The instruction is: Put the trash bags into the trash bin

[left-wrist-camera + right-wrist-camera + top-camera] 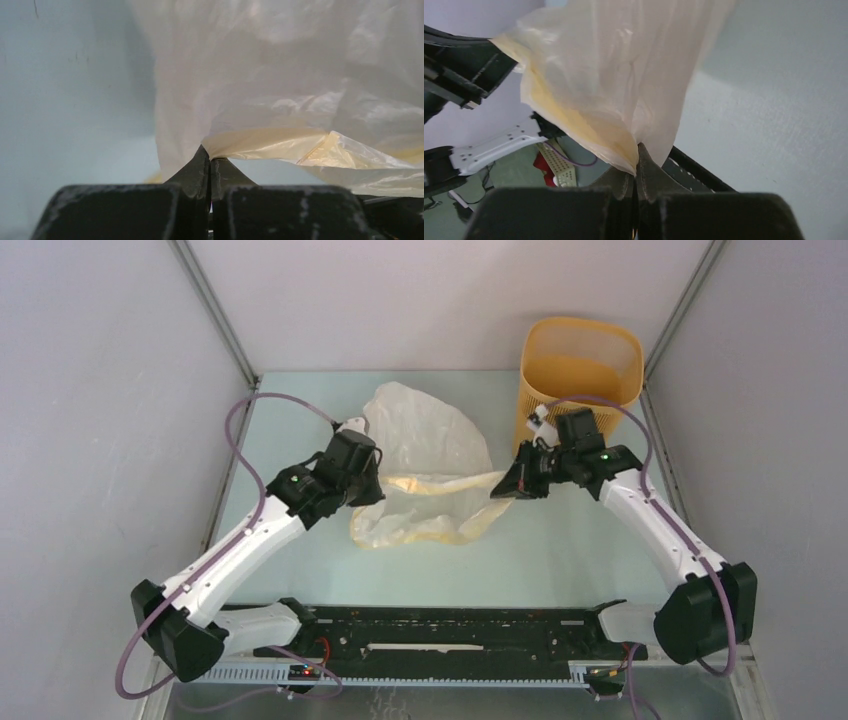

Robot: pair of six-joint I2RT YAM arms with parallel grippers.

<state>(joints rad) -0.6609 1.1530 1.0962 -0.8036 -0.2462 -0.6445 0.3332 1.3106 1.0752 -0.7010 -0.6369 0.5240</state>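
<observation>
Just one bag in two claws — one bin.

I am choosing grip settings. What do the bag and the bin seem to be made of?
The trash bag looks like thin plastic film: translucent whitish, glossy, creased, pale yellow band. The trash bin is likely rigid moulded plastic: yellow-orange, fairly matte, fine vertical slits.
</observation>
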